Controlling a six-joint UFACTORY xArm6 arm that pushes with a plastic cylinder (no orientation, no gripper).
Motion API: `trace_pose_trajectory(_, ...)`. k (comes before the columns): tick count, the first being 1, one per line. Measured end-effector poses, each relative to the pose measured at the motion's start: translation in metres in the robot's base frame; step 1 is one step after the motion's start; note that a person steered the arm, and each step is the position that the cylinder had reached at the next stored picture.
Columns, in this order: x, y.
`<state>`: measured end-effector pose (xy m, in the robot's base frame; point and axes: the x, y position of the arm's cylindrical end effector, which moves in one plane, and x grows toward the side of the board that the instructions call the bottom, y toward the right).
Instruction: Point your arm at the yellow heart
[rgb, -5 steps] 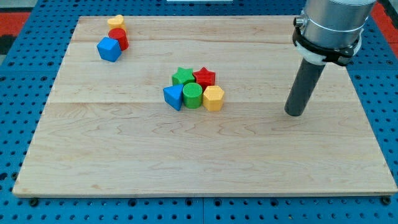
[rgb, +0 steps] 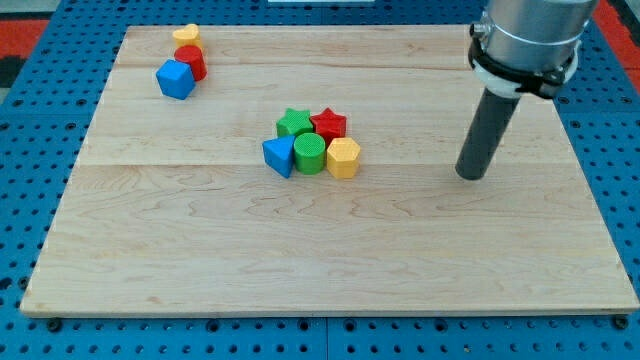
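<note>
The yellow heart (rgb: 186, 33) lies at the view's top left of the wooden board (rgb: 330, 270), touching a red cylinder (rgb: 191, 61) just below it. A blue cube (rgb: 175, 79) sits against that cylinder. My tip (rgb: 469, 175) rests on the board at the view's right, far from the yellow heart and well to the right of the middle cluster of blocks.
A cluster sits in the middle of the board: a green star (rgb: 293, 122), a red star (rgb: 328, 124), a blue triangle (rgb: 279, 155), a green cylinder (rgb: 309, 154) and a yellow hexagon (rgb: 343, 157). A blue pegboard (rgb: 40, 120) surrounds the board.
My tip has shifted slightly up and to the left. The blocks have not moved.
</note>
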<state>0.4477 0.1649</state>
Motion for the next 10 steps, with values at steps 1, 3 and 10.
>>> trace_pose_trajectory(1,-0.012,-0.004)
trace_pose_trajectory(3,-0.161,-0.02)
trace_pose_trajectory(10,-0.256,-0.31)
